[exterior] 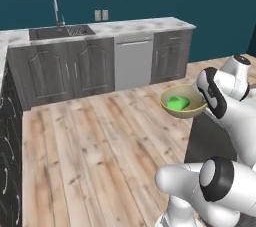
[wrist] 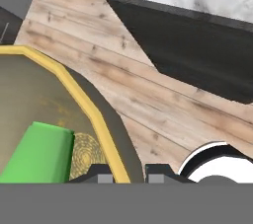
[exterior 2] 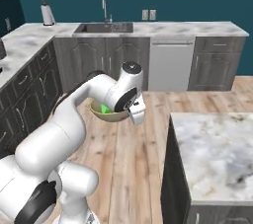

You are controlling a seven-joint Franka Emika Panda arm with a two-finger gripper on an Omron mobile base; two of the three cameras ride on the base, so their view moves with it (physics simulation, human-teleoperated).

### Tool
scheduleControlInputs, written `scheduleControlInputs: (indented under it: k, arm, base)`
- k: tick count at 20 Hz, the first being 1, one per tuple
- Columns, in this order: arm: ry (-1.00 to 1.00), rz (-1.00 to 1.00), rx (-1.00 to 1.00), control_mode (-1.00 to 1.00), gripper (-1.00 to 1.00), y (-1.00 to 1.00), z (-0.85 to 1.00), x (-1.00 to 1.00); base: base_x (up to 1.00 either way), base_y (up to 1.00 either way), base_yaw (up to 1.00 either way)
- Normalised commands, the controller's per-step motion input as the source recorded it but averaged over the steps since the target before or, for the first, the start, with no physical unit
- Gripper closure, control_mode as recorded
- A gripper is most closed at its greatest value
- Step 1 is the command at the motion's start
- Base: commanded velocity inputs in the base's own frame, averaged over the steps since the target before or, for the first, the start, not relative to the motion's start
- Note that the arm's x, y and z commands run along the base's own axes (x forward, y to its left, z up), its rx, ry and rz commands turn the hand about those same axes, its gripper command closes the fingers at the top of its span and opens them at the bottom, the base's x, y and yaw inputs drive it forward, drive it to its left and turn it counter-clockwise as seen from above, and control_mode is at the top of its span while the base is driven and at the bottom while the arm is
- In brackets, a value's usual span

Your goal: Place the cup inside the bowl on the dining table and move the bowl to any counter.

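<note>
pinching the bowl (exterior: 183,102) rim, the end effector (wrist: 128,172) holds it above the floor, cup (exterior: 177,103) lying inside.

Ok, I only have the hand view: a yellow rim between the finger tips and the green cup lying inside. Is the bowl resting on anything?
Observer: No. Both base views show the bowl in the air above the wooden floor, with the pincer shut on its rim.
Operator: Where is the dining table?
Observer: In the right base view the dining table stands to the right of the bowl, apart from it.
Operator: And a counter?
Observer: The counter runs along the teal wall beyond the bowl, with a sink set in it.
</note>
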Motion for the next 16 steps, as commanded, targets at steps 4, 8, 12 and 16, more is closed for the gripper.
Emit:
scheduleControlInputs:
  k: [4, 8, 12, 16]
  arm:
    - [0.0, 0.0, 0.0, 1.0, 1.0, 0.0, 0.0, 0.0]
    - [0.0, 0.0, 0.0, 1.0, 1.0, 0.0, 0.0, 0.0]
    - [0.0, 0.0, 0.0, 1.0, 1.0, 0.0, 0.0, 0.0]
    - [0.0, 0.0, 0.0, 1.0, 1.0, 0.0, 0.0, 0.0]
  base:
    - [0.6, 0.62, -0.11]
    - [-0.04, 0.16, 0.07]
    - [0.07, 0.35, 0.28]
    - [0.11, 0.48, 0.16]
